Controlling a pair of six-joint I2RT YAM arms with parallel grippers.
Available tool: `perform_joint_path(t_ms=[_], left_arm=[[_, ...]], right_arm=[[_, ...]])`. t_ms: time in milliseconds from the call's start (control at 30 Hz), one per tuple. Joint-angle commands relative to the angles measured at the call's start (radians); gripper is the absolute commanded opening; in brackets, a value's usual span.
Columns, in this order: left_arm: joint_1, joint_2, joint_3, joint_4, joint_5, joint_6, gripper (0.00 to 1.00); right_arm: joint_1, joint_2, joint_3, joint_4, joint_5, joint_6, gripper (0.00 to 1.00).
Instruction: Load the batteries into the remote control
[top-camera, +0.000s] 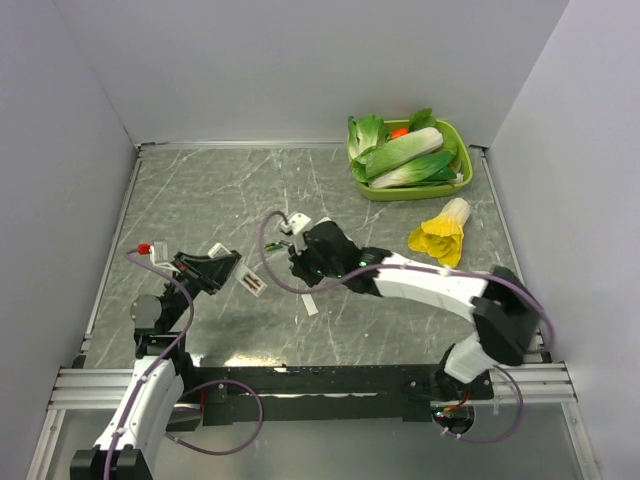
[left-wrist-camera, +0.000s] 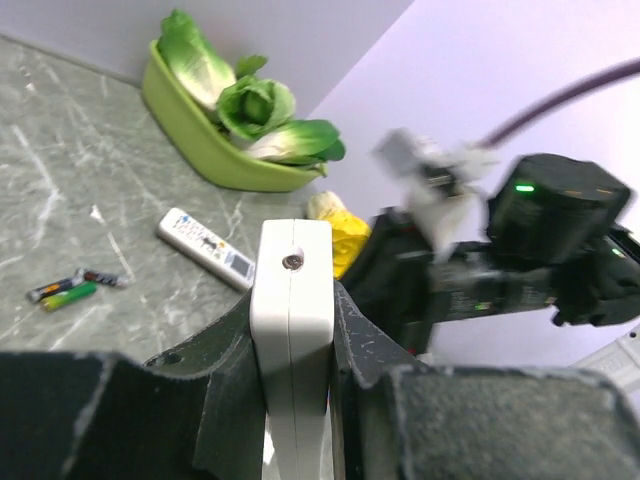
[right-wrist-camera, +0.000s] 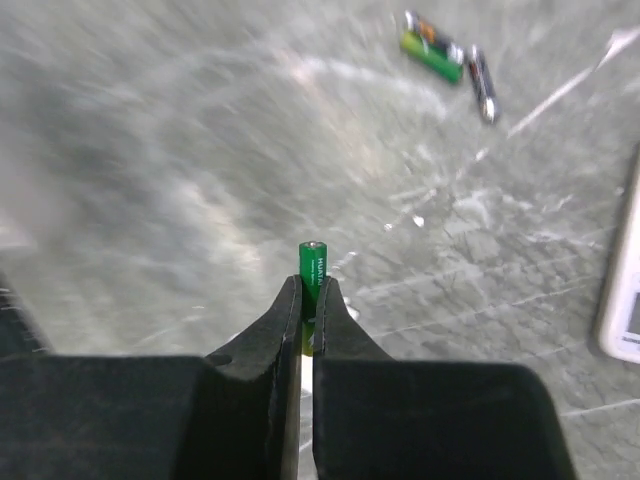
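Green battery (right-wrist-camera: 313, 262) is pinched upright between the clenched fingers of the right gripper (right-wrist-camera: 308, 292), its metal tip poking out past them, above the middle of the table (right-wrist-camera: 150, 150). The left gripper (left-wrist-camera: 295, 308) is clamped on the remote (left-wrist-camera: 291, 265), which it holds edge-on off the table, toward the left edge.

The step in hand looks like carrying a battery to the remote. The next move calls for bringing the grippers together, lining the battery up with the compartment and seating it the right way round. The compartment is visible from above.

A second green battery (left-wrist-camera: 72, 294) and dark batteries (left-wrist-camera: 100, 278) lie beside a second remote (left-wrist-camera: 205, 250). A purple cable (top-camera: 264, 250) loops between the grippers and could snag. A tray (left-wrist-camera: 195, 150) of greens sits at the far right corner, with a yellow vegetable (top-camera: 440, 235) near it.
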Motion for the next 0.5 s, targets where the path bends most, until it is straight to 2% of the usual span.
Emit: perform_joint_path(t_ms=[0, 233, 467], left_arm=[[-0.028, -0.024, -0.178, 0.091, 0.016, -0.054, 0.02], [-0.034, -0.065, -0.179, 0.077, -0.006, -0.137, 0.02], [-0.036, -0.121, -0.213, 0.123, -0.035, -0.253, 0.02]], right_arm=[[0.050, -0.215, -0.111, 0.245, -0.023, 0.077, 0.00], [0.177, -0.290, -0.194, 0.553, 0.017, 0.074, 0.00], [0.241, -0.256, -0.220, 0.716, 0.042, 0.077, 0.00]])
